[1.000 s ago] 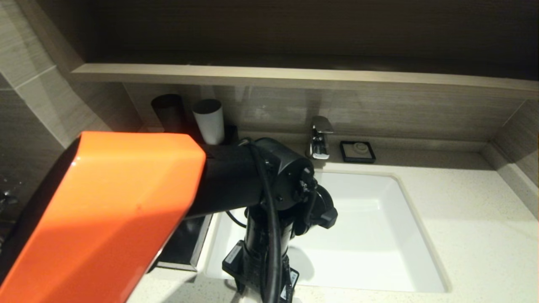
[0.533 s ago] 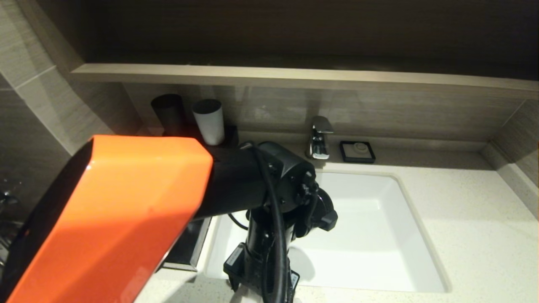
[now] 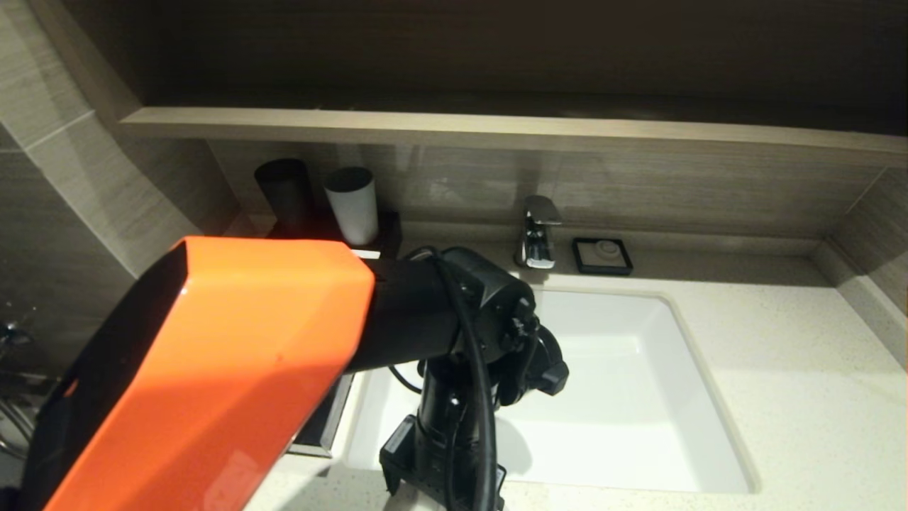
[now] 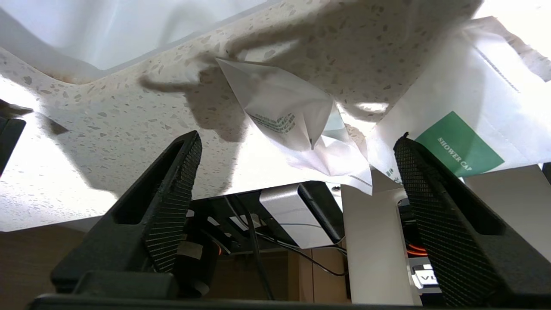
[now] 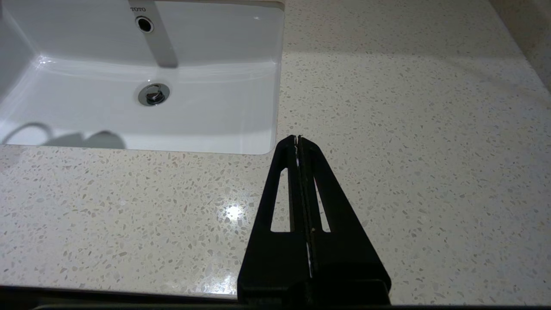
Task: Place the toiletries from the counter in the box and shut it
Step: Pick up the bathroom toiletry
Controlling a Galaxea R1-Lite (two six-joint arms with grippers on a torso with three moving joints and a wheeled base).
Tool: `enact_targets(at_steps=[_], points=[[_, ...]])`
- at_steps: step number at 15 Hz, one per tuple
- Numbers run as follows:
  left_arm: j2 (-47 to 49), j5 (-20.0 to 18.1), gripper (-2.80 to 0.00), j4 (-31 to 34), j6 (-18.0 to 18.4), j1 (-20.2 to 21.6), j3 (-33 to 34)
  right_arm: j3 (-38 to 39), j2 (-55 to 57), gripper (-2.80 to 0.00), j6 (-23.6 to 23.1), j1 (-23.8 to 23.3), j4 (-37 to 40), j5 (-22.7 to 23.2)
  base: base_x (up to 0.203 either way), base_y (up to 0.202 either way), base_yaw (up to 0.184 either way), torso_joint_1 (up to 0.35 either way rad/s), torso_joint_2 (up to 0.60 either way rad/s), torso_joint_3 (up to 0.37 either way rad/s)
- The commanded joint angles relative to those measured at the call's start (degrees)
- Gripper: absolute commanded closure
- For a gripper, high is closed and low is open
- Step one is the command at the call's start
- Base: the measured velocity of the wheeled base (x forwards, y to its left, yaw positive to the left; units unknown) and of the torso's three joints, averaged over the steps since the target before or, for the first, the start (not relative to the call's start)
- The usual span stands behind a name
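My left gripper [image 4: 298, 137] is open and empty, pointing down over the front edge of the speckled counter [image 4: 107, 129]. Between its fingers [image 4: 172, 193] lies a crumpled white packet with green print [image 4: 284, 114], not touched. A flat white packet with a green "shower cap" label [image 4: 460, 142] lies beside the other finger. In the head view the left arm [image 3: 489, 319] hides the packets and most of the black box; only a corner of its drawer [image 3: 323, 426] shows. My right gripper [image 5: 297, 138] is shut and empty above the counter [image 5: 409, 129], right of the sink.
The white sink basin [image 3: 624, 390] is set in the middle of the counter, with a chrome tap [image 3: 538, 234] and a small black soap dish [image 3: 602, 255] behind it. A dark cup [image 3: 284, 188] and a white cup [image 3: 351, 202] stand at the back left.
My left arm has shifted a little to the right and lower, towards the counter's front edge. The right arm has not visibly moved.
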State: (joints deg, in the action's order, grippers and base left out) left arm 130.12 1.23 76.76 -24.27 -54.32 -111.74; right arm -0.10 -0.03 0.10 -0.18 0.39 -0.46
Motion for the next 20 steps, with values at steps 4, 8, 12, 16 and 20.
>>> enact_targets(at_steps=[4, 8, 12, 16, 20], points=[[0.64, 0.0, -2.8, 0.49, -0.16, 0.0, 0.03, 0.01, -0.06, 0.0, -0.01, 0.01, 0.05, 0.02, 0.0, 0.0, 0.0, 0.0, 0.0, 0.0], [0.83, 0.0, -2.8, 0.58, -0.16, 0.27, 0.03, 0.01, -0.06, 0.0, -0.01, 0.01, -0.03, 0.02, 0.0, 0.0, 0.0, 0.0, 0.0, 0.0], [0.83, -0.06, 0.0, 0.58, -0.16, 0.27, 0.21, 0.01, -0.06, 0.0, -0.01, 0.01, -0.03, 0.02, 0.0, 0.0, 0.0, 0.0, 0.0, 0.0], [1.01, 0.0, 0.0, 0.67, -0.16, 0.27, 0.21, 0.01, -0.06, 0.0, -0.01, 0.01, -0.03, 0.02, 0.0, 0.0, 0.0, 0.0, 0.0, 0.0], [1.01, 0.0, 0.0, 1.11, -0.16, 0.27, 0.29, 0.01, -0.06, 0.0, -0.01, 0.01, 0.05, 0.02, 0.0, 0.0, 0.0, 0.0, 0.0, 0.0]])
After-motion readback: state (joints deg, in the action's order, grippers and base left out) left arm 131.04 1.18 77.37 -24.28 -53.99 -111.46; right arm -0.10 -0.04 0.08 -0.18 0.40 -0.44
